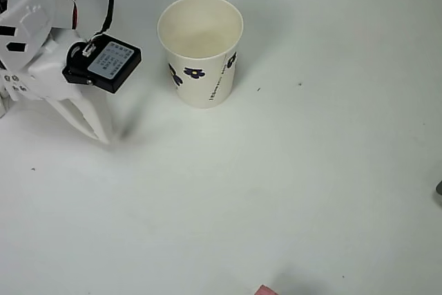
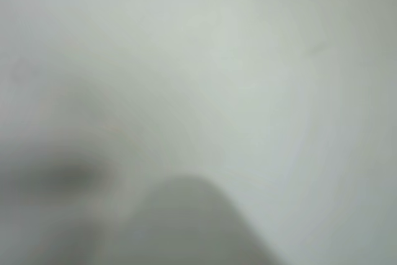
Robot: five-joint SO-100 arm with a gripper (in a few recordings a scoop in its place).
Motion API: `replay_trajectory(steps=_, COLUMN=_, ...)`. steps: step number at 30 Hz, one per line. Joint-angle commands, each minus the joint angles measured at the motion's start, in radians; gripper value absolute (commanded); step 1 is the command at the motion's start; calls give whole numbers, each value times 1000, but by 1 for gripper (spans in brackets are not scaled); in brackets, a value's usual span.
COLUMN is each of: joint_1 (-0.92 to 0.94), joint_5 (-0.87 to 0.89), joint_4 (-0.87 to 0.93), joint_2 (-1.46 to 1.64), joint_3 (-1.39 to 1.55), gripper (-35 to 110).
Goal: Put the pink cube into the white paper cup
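1. End effector (image 1: 97, 126) sits near the table's left edge in the overhead view, white fingers angled down toward the surface, tips close together – looks narrow and empty, though the gap between the tips is hard to read
2. Wrist view is an out-of-focus blur of pale surface with a dark blob at the bottom – no usable detail there
3. The white paper cup (image 1: 201, 50) stands upright toward the table's far side, left of centre, mouth open, nothing seen inside. Its long axis is vertical, rim up, and the flower prints face the near side
4. The pink cube (image 1: 264, 291) shows as a sliver at the table's near edge, cut off by the frame. Well apart from both cup and end effector. Too little shows to give its facing, and a cube has no real long axis anyway
5. Judgement: grasp not started, the whole reach is still ahead
6. Risks:
 - cube lies at the frame limit, so the overhead view gives poor guidance for aligning on it
 - blurred wrist view won't help with final closing – a misjudged pinch could nudge the cube off the near edge
 - cup is light and near the arm, so a sweep past it could tip it
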Motion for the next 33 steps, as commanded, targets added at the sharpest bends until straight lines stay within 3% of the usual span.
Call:
replay_trajectory(steps=1, joint_1=48, joint_5=18, joint_4=9, joint_2=230, joint_3=-6, gripper=0)
replay_trajectory(steps=18, joint_1=-63, joint_5=55, joint_4=-46, joint_2=235, joint_3=-9, gripper=0)
replay_trajectory(steps=23, joint_1=-66, joint_5=61, joint_4=-49, joint_2=201, joint_3=-135, gripper=0)
replay_trajectory(steps=33, joint_1=29, joint_5=-94, joint_4=-179, joint_2=-568, joint_3=-715, gripper=0)
